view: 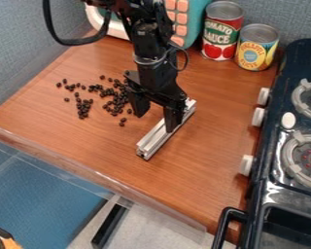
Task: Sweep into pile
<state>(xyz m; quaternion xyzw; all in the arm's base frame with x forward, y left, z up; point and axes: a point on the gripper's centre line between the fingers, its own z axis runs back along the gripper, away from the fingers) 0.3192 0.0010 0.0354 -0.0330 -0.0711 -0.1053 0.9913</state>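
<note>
The dark beans are lying on the wooden counter, on the left side of the view. Lots of them are sitting close together near the black claw, and some are making little bunches farther out. They are not making one neat pile yet.

A shiny metal bar is lying at a slant on the counter, and it looks like the thing for pushing. The claw is hanging low by the bar with its two fingers spread wide. One finger is showing in front of the bar, and the other is hanging on the side where the beans are. I cannot tell if the claw is touching the bar, but it is not pinching it.

I think the robot is working on the first step, which is getting the bar. The next move is probably needing the claw to line up, with one finger on each side of the bar, and then squeeze. After that, the bar is needing to go behind the loose beans and push them gently together, so none are rolling away.
</note>
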